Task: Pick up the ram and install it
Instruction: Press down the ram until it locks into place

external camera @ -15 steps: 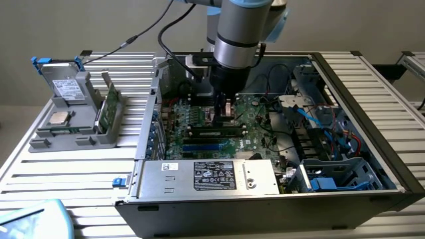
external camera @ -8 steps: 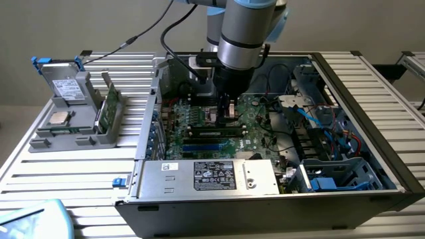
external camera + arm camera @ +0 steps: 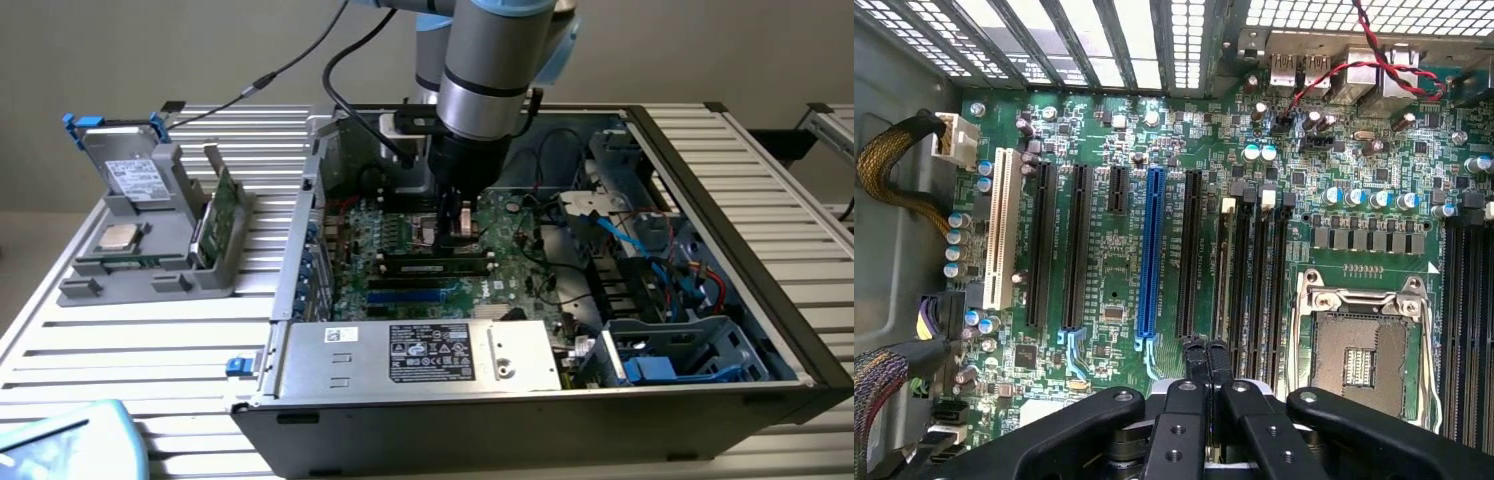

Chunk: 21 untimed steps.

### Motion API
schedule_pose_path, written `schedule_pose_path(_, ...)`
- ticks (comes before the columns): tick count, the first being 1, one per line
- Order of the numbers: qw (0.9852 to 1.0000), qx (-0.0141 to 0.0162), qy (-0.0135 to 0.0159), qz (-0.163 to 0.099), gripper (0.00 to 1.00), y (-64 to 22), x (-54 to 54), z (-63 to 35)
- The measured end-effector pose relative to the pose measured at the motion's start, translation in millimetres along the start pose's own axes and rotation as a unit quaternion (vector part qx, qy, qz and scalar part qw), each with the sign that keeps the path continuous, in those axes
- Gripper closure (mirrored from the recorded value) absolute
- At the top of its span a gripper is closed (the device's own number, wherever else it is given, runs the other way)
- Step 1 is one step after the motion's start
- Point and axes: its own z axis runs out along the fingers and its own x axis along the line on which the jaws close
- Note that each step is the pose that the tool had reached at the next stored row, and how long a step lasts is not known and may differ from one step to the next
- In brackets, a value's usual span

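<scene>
End effector (image 3: 1204,362) (fingers pressed together, nothing held) above the motherboard (image 3: 1114,260), ram (image 3: 430,267) seated.

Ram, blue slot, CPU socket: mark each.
ram (image 3: 430,268): exterior view, middle of its top edge.
blue slot (image 3: 1150,250): wrist view, mid-length.
CPU socket (image 3: 1366,355): wrist view, centre of contact field.

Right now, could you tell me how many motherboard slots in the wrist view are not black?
2: a white slot at the board's edge, a blue slot among the black ones. The gripper may hide more.
</scene>
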Motion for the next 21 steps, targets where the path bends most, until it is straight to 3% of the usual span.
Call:
schedule_pose_path(7,1.0000,0.0000,-0.0001,0.001,0.89,0.2,0.0,0.1)
schedule_pose_path(12,0.9995,0.0004,-0.0038,0.032,0.89,0.3,0.0,0.2)
schedule_pose_path(16,0.9981,0.0001,-0.0071,0.060,0.89,0.3,0.0,0.2)
schedule_pose_path(21,0.9954,-0.0003,-0.0112,0.095,0.89,0.2,-0.1,0.3)
